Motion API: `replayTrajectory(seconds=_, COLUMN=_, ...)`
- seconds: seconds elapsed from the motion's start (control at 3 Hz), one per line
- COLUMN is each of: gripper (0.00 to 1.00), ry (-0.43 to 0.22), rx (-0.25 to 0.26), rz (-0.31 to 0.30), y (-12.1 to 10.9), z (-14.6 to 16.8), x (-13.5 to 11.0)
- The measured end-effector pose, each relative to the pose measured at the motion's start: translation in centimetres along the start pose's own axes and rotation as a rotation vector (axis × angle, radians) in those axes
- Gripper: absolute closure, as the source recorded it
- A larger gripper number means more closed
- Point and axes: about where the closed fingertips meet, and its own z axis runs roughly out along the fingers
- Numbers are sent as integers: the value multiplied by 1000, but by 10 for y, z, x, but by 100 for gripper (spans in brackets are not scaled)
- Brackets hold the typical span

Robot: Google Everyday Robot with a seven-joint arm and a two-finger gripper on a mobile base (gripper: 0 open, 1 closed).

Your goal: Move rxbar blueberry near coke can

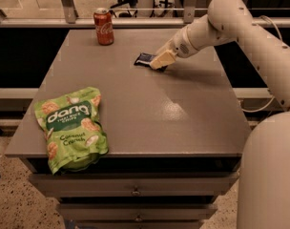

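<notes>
Pincer (159, 61) at right end of the rxbar blueberry (144, 58); open or closed, cannot tell.

You find the gripper (160, 61), upper centre, hiding the right end of the rxbar blueberry (143, 58); its lettering is too small to read. The right edge crops the arm (259, 37).

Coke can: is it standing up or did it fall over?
Standing up. The can sits on its base at the table's back, silver top upward. The end effector is at the bar.
</notes>
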Motion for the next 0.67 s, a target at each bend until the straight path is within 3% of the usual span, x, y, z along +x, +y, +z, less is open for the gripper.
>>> replayTrajectory(seconds=0.33, gripper=86, ry=-22, rx=17, rz=-6, y=-5, z=-7, x=-12)
replayTrajectory(seconds=0.67, gripper=100, ry=-66, rx=35, rz=-25, y=-12, z=-13, x=-35)
